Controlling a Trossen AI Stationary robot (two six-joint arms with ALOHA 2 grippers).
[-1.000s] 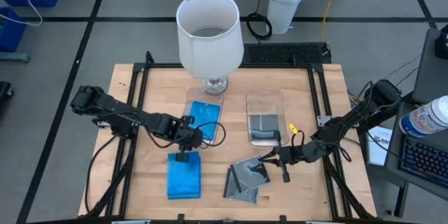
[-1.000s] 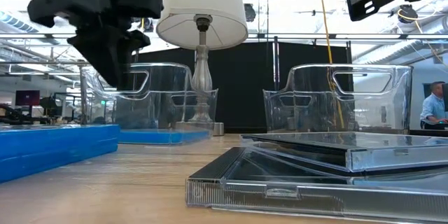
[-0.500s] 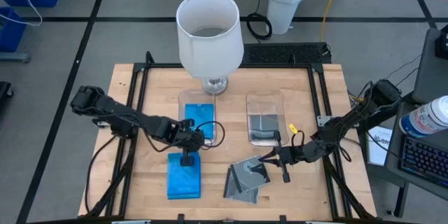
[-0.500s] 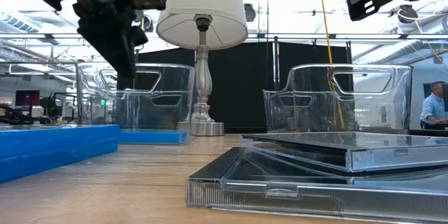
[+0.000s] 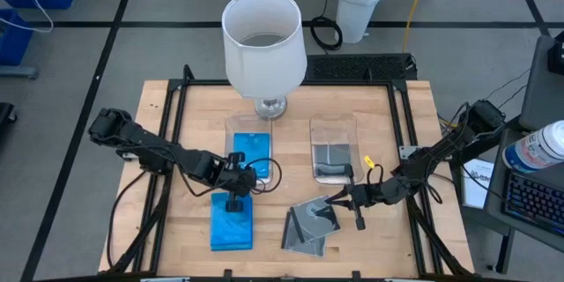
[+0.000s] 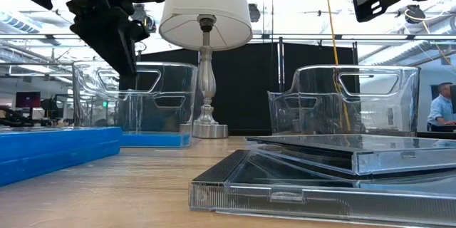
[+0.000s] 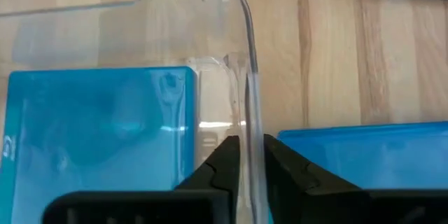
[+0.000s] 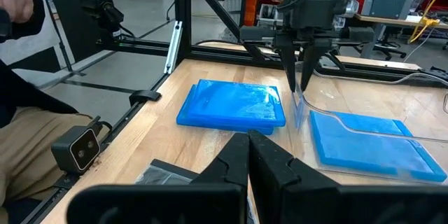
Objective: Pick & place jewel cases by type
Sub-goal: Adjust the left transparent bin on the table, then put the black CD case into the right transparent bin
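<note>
At table centre, left tool (image 7: 250, 155) pinching clear tray (image 7: 246, 77) wall, right tool (image 8: 250, 155) closed, empty.

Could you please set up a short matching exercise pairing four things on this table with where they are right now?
Things:
1. blue jewel case
2. stack of blue jewel cases
3. grey jewel cases
4. left gripper

Places:
A. loose on the wood beside the right gripper
B. inside the left clear tray
C. fingers astride the left tray's near wall
D. on the wood in front of the left tray

Pairs: 1-B, 2-D, 3-A, 4-C
</note>
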